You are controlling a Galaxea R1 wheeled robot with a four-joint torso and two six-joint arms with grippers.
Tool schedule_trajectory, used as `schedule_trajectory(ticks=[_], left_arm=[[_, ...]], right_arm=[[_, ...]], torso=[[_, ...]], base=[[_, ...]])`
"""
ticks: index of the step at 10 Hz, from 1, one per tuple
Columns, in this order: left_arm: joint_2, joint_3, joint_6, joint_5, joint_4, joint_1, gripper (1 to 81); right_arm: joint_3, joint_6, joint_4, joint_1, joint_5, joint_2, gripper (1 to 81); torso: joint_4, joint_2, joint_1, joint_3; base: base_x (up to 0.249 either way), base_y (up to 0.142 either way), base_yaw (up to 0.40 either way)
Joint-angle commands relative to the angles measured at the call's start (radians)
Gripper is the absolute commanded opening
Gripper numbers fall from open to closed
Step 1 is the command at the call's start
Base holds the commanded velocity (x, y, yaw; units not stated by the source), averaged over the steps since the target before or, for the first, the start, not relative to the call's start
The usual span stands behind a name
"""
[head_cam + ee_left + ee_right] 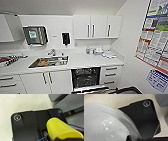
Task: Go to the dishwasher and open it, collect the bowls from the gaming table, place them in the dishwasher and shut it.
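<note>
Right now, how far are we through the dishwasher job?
Done: the dishwasher stands open under the counter, its dark inside and racks showing, and the robot is back in front of it. In hand: a yellow bowl shows close in the left wrist view and a white bowl in the right wrist view; the grip itself cannot be made out. Left: both bowls into the racks, then close the door.

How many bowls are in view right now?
2: a yellow plastic bowl close up in the left wrist view, and a white glossy bowl close up in the right wrist view. Others may be hidden.
</note>
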Motion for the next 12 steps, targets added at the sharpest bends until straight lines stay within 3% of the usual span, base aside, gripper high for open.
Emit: schedule_trajectory(ticks=[1,12], left_arm=[[-0.016,0.000,-0.003,0.028,-0.001,-0.059,1.0],[-0.016,0.000,-0.003,0.028,-0.001,-0.060,1.0]], right_arm=[[0.013,0.000,-0.013,0.057,-0.013,-0.001,1.0],[0.013,0.000,-0.013,0.057,-0.013,-0.001,1.0]], torso=[[0.000,0.000,0.001,0.000],[0.000,-0.002,0.001,0.000]], base=[[0.116,0.000,0.000],[0.123,0.000,0.000]])
